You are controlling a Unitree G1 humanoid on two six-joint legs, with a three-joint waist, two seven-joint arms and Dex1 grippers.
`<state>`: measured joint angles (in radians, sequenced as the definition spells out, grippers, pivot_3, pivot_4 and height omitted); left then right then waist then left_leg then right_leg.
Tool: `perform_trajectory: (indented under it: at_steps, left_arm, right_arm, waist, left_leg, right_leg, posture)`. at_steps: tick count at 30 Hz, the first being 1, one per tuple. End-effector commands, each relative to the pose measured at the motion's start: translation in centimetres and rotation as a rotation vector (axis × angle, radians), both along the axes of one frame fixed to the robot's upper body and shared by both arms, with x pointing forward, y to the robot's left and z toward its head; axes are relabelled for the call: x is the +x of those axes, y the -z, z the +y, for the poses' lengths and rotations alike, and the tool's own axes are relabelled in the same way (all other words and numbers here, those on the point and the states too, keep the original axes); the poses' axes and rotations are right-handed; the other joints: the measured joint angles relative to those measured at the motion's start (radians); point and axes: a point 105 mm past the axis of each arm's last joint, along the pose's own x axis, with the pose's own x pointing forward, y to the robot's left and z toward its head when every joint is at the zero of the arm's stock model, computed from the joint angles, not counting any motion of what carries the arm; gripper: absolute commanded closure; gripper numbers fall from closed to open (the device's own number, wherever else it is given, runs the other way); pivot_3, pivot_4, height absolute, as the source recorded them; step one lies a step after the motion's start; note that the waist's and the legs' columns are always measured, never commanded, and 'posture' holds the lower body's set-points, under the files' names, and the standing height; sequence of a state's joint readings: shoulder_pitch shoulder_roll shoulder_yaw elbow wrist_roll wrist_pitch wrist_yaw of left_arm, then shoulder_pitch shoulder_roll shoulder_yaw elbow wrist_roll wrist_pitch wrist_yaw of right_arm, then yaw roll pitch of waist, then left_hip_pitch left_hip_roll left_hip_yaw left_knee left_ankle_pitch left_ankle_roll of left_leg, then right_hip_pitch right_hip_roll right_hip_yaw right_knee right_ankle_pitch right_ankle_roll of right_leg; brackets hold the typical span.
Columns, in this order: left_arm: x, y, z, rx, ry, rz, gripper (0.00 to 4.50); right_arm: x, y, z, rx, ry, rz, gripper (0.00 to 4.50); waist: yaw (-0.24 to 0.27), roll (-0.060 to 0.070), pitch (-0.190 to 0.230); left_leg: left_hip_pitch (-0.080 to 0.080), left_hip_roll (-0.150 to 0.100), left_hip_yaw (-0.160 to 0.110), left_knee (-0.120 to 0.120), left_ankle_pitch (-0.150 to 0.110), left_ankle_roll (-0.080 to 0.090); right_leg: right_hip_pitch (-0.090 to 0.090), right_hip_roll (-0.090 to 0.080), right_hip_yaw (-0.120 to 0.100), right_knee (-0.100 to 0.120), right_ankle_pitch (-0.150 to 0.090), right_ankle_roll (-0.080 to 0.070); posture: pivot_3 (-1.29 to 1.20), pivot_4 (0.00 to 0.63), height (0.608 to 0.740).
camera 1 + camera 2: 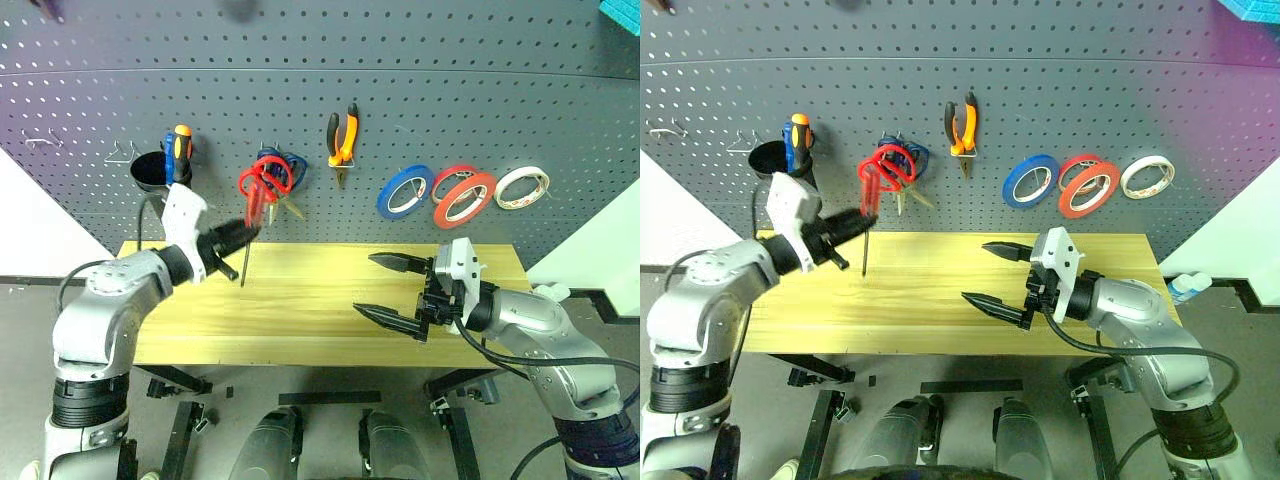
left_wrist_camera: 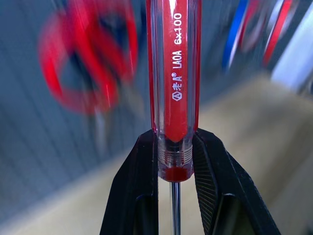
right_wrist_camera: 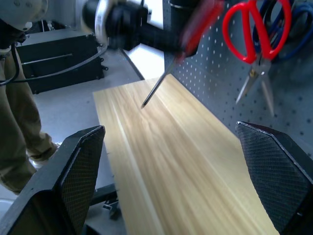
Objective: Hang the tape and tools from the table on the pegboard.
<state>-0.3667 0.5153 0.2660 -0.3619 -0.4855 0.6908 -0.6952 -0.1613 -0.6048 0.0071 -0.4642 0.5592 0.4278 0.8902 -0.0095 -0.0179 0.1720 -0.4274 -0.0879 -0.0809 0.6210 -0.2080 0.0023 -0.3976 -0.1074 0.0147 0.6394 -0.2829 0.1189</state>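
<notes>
Gripping tool: the slim red-handled screwdriver with a clear-edged plastic handle and thin steel shaft [image 1: 250, 232] is clamped between the two black fingers [image 2: 139, 196] of the left gripper [image 1: 240, 232], just above the collar where handle meets shaft; it hangs upright, shaft down, tip clear of the wood.
Screwdriver place: over the far left part of the long light yellowish wooden table [image 1: 300, 310], close to the wall panel, at about 7 o'clock from the hung red scissors.
Left gripper: closed on the screwdriver, raised above the tabletop.
Right gripper [image 1: 392, 288]: jaws spread wide with nothing between them, held level over the right half of the table, at about 4 o'clock from the screwdriver and well apart from it.
Red-handled scissors [image 1: 262, 185]: hanging on the wide dark grey perforated pegboard [image 1: 450, 90], overlapping a blue-handled pair [image 1: 287, 165] behind them.
Orange-and-black-handled pliers [image 1: 342, 138]: hanging on a hook, at 2 o'clock from the red scissors.
Large bright red tape ring with pale inner edge [image 1: 465, 198]: on the pegboard, overlapping a smaller red roll [image 1: 452, 180]; a blue roll [image 1: 405, 191] at its 9 o'clock, a white roll [image 1: 522, 186] at its 3 o'clock.
Black cup [image 1: 152, 170]: on the board at 9 o'clock from the scissors, holding blue and orange-handled screwdrivers [image 1: 177, 150].
Person: trouser legs [image 3: 19, 132] beside the table's end in the right wrist view.
</notes>
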Motion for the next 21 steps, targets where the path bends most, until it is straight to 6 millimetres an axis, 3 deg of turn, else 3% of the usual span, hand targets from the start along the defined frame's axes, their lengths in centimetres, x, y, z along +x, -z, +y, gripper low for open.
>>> perform_trajectory:
  at_steps: [1, 7, 9, 15, 21]
  left_arm:
    - [-0.2, -4.7, 1.6, -0.124, -0.015, -0.187, 3.86]
    - [0.4, -9.6, 5.2, -0.330, -0.106, -0.358, 3.86]
    - [0.5, -11.1, 6.4, -0.384, -0.151, -0.411, 3.86]
    - [1.6, -13.2, 9.4, -0.427, -0.302, -0.510, 3.86]
    - [1.9, -13.9, 11.2, -0.343, -0.391, -0.582, 3.86]
  right_arm:
    - [0.1, -2.1, 0.2, 0.024, 0.002, -0.122, 0.00]
    - [0.1, -5.0, 0.5, 0.126, -0.017, -0.205, 0.00]
    - [0.1, -7.0, 0.4, 0.218, -0.027, -0.226, 0.00]
    - [-0.1, -9.3, 0.4, 0.321, -0.062, -0.221, 0.00]
    - [-0.1, -9.3, 0.6, 0.322, -0.070, -0.202, 0.00]
  waist:
    - [0.000, 0.000, 0.000]
    - [-0.001, 0.000, -0.001]
    - [-0.002, -0.001, -0.001]
    - [-0.001, -0.001, -0.001]
    - [-0.003, -0.001, -0.001]
  left_leg:
    - [0.000, 0.000, 0.000, 0.000, 0.000, 0.000]
    - [0.000, 0.000, 0.000, 0.001, 0.001, 0.000]
    - [0.000, 0.000, 0.000, 0.002, 0.001, 0.000]
    - [0.001, 0.000, 0.000, 0.004, 0.001, 0.000]
    - [0.001, 0.000, 0.000, 0.006, 0.001, 0.000]
  right_leg:
    - [0.000, 0.000, 0.000, 0.000, 0.000, 0.000]
    - [0.002, 0.004, -0.001, 0.001, 0.000, 0.001]
    - [0.002, 0.004, -0.001, 0.002, 0.000, 0.001]
    - [0.002, 0.005, -0.001, 0.007, 0.000, 0.001]
    - [0.002, 0.005, -0.001, 0.008, 0.000, 0.001]
  posture:
    - [-0.04, 0.125, 0.733]
    - [-0.04, 0.115, 0.733]
    - [-0.04, 0.113, 0.733]
    - [-0.03, 0.111, 0.733]
    - [-0.04, 0.110, 0.733]
